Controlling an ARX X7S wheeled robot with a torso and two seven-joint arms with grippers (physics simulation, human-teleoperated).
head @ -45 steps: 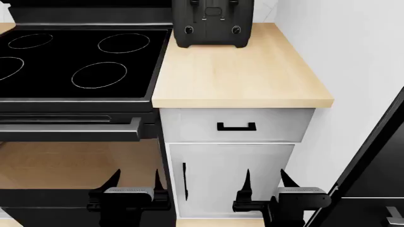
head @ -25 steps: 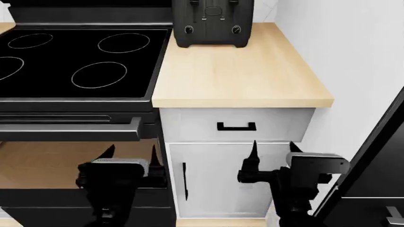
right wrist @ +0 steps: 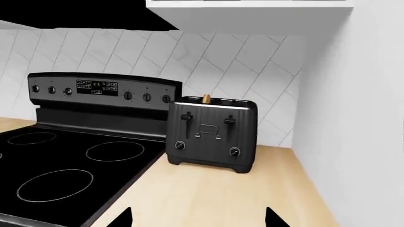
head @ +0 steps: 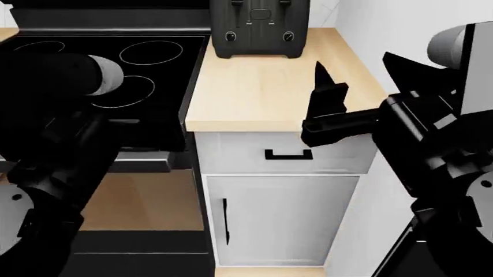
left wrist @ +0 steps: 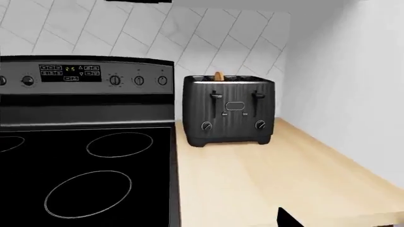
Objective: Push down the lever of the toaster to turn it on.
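Both arms have risen from cupboard level to the surface [head: 262, 98] | right end effector [head: 358, 72] open, empty; left end effector: cannot tell | toaster [head: 260, 29] at 12 o'clock, levers up | approach next.

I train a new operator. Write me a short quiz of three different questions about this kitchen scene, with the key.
1. True or false: the black ribbed boxy toaster stands on the pale wooden countertop, beside the black glass stovetop.
2. Something tan sticks out of one top slot. Above which lever, seen from the front? A) left B) right
3. Fill in: the right gripper is raised, with its jaws ____.

Key: 1 true; 2 A; 3 open.
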